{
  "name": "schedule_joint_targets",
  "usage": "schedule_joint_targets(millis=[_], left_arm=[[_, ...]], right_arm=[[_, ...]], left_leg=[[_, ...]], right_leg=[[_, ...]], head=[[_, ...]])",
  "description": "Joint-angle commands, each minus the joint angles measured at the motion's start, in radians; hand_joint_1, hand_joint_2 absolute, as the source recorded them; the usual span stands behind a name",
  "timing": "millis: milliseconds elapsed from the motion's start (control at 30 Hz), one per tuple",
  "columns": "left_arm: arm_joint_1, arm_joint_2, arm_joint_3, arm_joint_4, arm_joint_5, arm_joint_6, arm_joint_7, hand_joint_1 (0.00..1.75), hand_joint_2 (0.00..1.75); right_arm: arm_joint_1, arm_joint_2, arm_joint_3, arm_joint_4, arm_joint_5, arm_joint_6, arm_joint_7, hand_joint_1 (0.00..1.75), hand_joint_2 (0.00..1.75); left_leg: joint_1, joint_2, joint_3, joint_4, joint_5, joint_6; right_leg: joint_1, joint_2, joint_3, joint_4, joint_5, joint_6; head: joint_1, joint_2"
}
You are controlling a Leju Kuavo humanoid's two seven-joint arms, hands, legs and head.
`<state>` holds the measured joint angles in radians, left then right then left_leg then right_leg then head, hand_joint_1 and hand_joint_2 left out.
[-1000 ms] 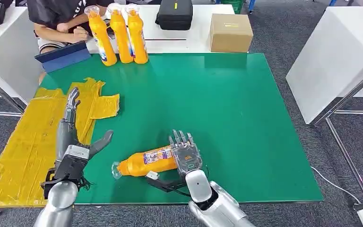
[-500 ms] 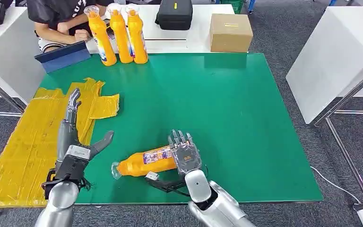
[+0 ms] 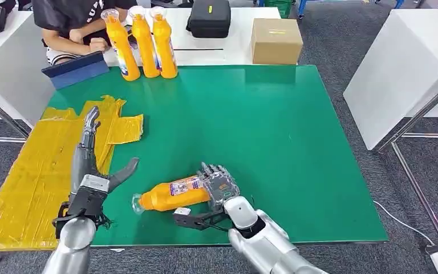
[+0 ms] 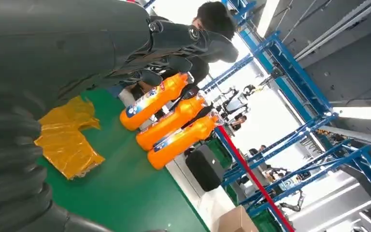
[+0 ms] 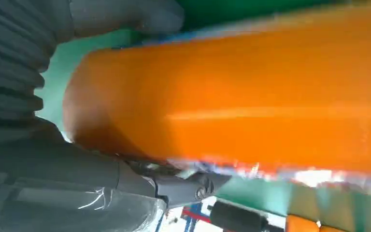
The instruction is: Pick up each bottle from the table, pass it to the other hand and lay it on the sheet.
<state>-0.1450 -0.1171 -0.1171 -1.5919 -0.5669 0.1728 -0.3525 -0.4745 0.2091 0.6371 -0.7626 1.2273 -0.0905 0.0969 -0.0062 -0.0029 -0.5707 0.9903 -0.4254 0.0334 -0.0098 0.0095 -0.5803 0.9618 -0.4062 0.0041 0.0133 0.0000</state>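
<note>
Nearest, at about 6 o'clock on the green table (image 3: pixel 274 148): the right hand (image 3: pixel 219 187), fingers wrapped around the base end of an orange bottle (image 3: pixel 174 195) that lies on its side, cap end pointing toward 9 o'clock; the right wrist view shows the thumb and fingers clasping the orange body. At 8 o'clock: the left hand (image 3: pixel 91 165), holding nothing, fingers stretched toward 12 o'clock and thumb splayed toward the bottle, apart from it, over the yellow sheet (image 3: pixel 34 171). The sheet, crumpled, covers the table's 9 o'clock side and hangs beyond it. At 11 o'clock, far edge: three upright orange bottles (image 3: pixel 140 41) in a close row. To their left a blue tablet (image 3: pixel 75 68), and behind them a seated person (image 3: pixel 71 23) at a white table (image 3: pixel 228 48). At 12 o'clock on that table: a black case (image 3: pixel 208 17) and, just beside it, a cardboard box (image 3: pixel 276 41).
</note>
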Motion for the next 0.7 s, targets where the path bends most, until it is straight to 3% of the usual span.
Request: schedule_joint_targets(millis=[33,433,700], left_arm=[[-0.032,-0.008,0.024,0.054,-0.001,-0.012,0.006,0.0,1.75],[-0.008,0.0,0.032,0.028,-0.002,-0.016,0.005,0.0,1.75],[0.041,-0.004,0.049,-0.034,-0.011,-0.006,0.012,0.0,1.75]], right_arm=[[-0.048,-0.013,-0.048,0.132,-0.074,0.02,-0.016,1.75,1.75],[0.002,-0.062,-0.107,0.012,-0.11,-0.007,-0.016,1.75,1.75],[0.126,-0.069,-0.204,-0.289,-0.124,-0.223,-0.022,1.75,1.75]], left_leg=[[0.001,-0.003,0.001,-0.001,0.001,-0.002],[0.0,-0.004,0.002,-0.001,0.001,-0.003],[-0.001,-0.002,0.0,0.0,-0.001,-0.003]], right_leg=[[0.001,-0.004,0.003,-0.001,-0.001,0.0],[0.0,-0.005,0.004,-0.002,-0.001,0.0],[0.001,-0.003,0.002,-0.001,-0.001,-0.001]], head=[[0.001,0.0],[0.0,0.0],[0.001,0.0]])
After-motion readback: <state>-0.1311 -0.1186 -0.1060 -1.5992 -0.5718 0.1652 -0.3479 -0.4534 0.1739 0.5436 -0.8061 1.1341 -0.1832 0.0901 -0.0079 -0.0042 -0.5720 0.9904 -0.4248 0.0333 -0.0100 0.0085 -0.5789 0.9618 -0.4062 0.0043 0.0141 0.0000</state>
